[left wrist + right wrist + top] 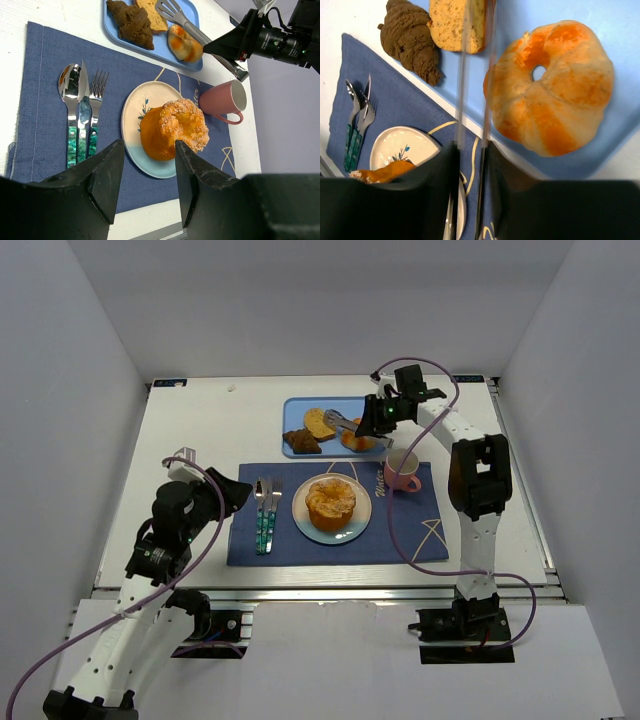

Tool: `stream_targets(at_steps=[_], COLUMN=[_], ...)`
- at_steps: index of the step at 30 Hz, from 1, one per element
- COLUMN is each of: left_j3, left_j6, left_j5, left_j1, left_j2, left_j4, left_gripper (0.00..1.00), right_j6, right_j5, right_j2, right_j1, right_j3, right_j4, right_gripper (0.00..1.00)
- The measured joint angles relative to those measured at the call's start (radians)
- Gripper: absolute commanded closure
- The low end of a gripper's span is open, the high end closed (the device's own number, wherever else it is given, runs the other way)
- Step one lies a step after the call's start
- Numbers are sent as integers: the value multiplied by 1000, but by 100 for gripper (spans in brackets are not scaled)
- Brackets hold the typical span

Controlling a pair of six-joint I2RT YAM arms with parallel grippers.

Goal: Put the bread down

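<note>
A crumb-topped orange bread (330, 502) lies on a white plate (352, 528) on the blue placemat; it also shows in the left wrist view (175, 127). A blue tray (292, 410) holds a round glazed bun (552, 85), a brown croissant (410, 37) and a bread slice (456, 22). My right gripper (380, 423) is shut on metal tongs (462, 75). The tongs reach over the tray, their arms slightly apart beside the bun's left edge, gripping nothing. My left gripper (149, 167) is open and empty above the placemat's left edge.
A pink cup (402, 472) stands on the placemat (400, 530) right of the plate, under the right arm. A spoon, knife and fork (266, 515) lie left of the plate. Grey walls enclose the table on three sides.
</note>
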Motion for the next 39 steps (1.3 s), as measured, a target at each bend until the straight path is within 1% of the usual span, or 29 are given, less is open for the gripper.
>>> stream_targets(at_steps=[2, 3, 6, 12, 15, 18, 20, 23, 26, 29, 33, 35, 37, 39], left_j3=[0, 0, 0, 0, 0, -2, -11, -24, -35, -48, -59, -60, -60, -60], left_j6=[0, -1, -1, -2, -2, -3, -6, -9, -9, -12, -16, -16, -16, -16], left_j5=[0, 0, 0, 0, 0, 0, 0, 0, 1, 4, 11, 14, 17, 20], left_j1=[0, 0, 0, 0, 0, 0, 0, 0, 0, 0, 0, 0, 0, 0], left_j2=[-5, -8, -15, -17, -17, -19, -25, -29, -30, -30, -27, -23, -17, -16], left_j4=[-2, -2, -3, -2, -2, 1, 7, 10, 10, 23, 39, 48, 57, 61], left_gripper=[45, 45, 45, 45, 45, 45, 45, 45, 45, 45, 45, 45, 45, 45], right_j6=[4, 7, 21, 34, 28, 2, -38, -156, -289, -385, -454, -474, -484, -496], right_j5=[0, 0, -1, -24, -59, -113, -160, -240, -290, -307, -293, -278, -259, -243], right_j2=[0, 0, -2, -58, -154, -290, -403, -568, -726, -850, -938, -948, -944, -934], right_j1=[3, 3, 0, -25, -63, -104, -126, -122, -93, -68, -60, -59, -58, -58], right_j3=[-4, -5, -11, -23, -51, -116, -198, -357, -547, -693, -774, -785, -785, -785], right_j4=[0, 0, 1, -3, -10, -10, -24, -78, -166, -249, -304, -312, -319, -320], right_gripper=[76, 80, 88, 90, 90, 91, 92, 92, 91, 90, 87, 79, 68, 65])
